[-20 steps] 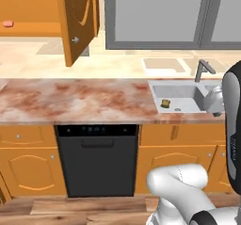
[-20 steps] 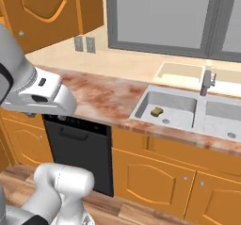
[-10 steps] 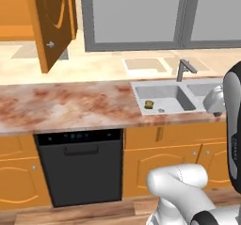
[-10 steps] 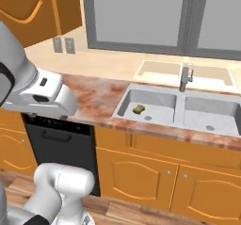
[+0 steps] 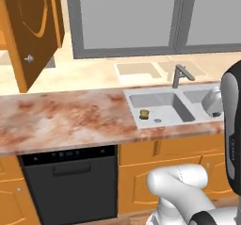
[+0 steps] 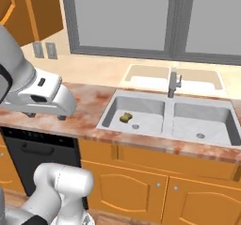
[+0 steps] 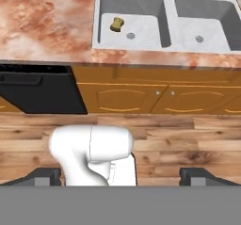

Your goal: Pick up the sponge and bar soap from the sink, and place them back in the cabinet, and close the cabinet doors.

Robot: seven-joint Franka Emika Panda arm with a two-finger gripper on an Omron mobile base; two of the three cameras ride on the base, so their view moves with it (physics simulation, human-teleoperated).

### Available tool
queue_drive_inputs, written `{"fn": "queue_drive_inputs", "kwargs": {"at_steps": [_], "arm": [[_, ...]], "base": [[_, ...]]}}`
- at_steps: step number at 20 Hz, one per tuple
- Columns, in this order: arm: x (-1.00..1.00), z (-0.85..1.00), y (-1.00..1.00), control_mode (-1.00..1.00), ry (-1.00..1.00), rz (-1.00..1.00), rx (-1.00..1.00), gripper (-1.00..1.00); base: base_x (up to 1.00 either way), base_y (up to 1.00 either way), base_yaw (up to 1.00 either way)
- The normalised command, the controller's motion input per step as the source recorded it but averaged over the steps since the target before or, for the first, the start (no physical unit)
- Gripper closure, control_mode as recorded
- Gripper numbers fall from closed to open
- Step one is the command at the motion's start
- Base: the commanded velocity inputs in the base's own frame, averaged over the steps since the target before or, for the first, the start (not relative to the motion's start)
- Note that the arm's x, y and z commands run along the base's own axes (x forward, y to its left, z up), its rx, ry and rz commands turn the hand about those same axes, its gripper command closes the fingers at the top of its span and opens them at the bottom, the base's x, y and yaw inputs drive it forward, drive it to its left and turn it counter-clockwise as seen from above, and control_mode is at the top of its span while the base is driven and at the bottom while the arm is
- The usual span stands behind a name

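- White two-finger gripper [image 7: 120, 177] held high over wood floor, well short of counter; dark tips wide apart, nothing between them.
- Black dishwasher front [image 5: 70, 181] under marbled red-brown countertop [image 5: 61, 120], left of sink.
- Small mustard yellow-brown pinched sponge [image 6: 125, 117] lies in left basin of pale grey double-basin metal sink [image 6: 169, 102], near drain.
- Far left: tall orange-brown arched-panel cabinet door [image 5: 29, 31] w/ silver knob, swung open.

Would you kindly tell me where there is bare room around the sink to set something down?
The right basin holds only its drain. The countertop left of the sink is bare. The left basin is tighter: the sponge lies beside its drain.
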Motion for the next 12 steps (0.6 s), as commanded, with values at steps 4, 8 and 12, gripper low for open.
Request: {"fn": "queue_drive_inputs", "kwargs": {"at_steps": [4,8,12], "arm": [[0.0,0.0,0.0,1.0,0.0,0.0,0.0,-1.0],[0.0,0.0,0.0,1.0,0.0,0.0,0.0,-1.0],[0.0,0.0,0.0,1.0,0.0,0.0,0.0,-1.0]], "base": [[0.36,-0.44,-0.05],[0.28,-0.37,-0.05],[0.37,-0.32,-0.03]]}}
